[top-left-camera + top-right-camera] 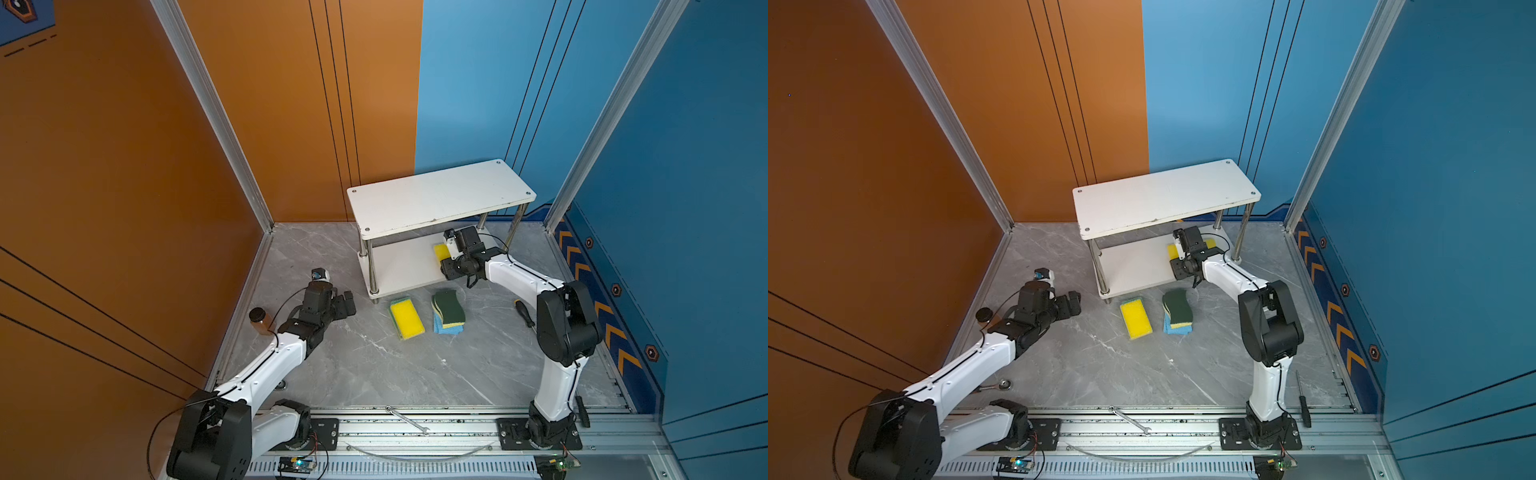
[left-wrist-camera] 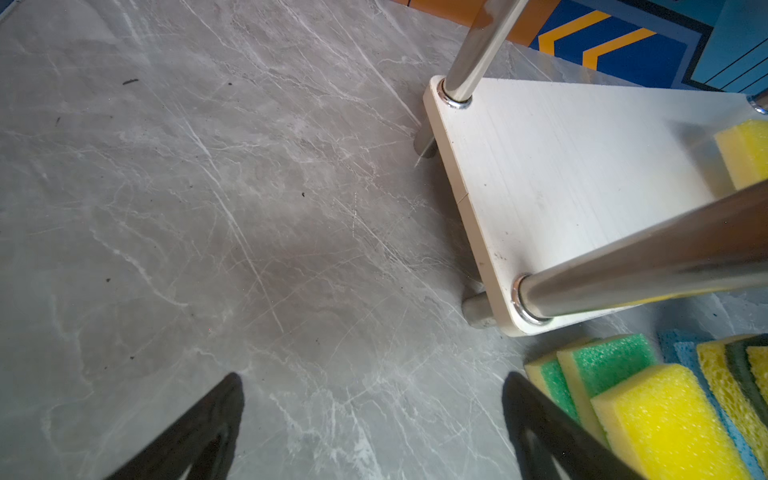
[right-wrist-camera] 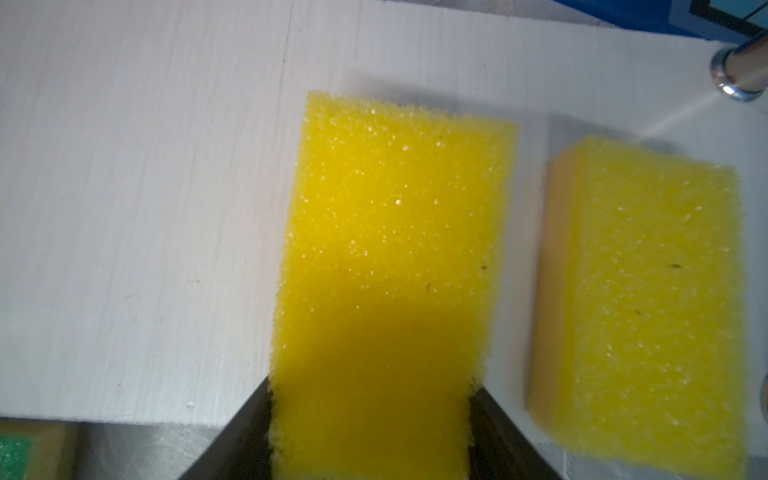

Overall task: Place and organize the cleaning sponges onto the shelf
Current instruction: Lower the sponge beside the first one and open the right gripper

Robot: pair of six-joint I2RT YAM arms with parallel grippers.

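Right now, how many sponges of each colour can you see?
Yellow sponges: 3
Green-faced sponges: 2
Dark-green wavy sponges: 2
Light blue sponges: 1 for sure; the pile hides any more
Total: at least 8

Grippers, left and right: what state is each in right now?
Left gripper: open, holding nothing.
Right gripper: shut on a yellow sponge.

On grey marble counter (image 1: 374, 365), near orange wall (image 1: 124, 187): brown jar (image 1: 261, 321), upright. Toward right: black-handled screwdriver (image 1: 524, 312), lying flat. On front rail (image 1: 457, 428): a wrench (image 1: 409, 420).
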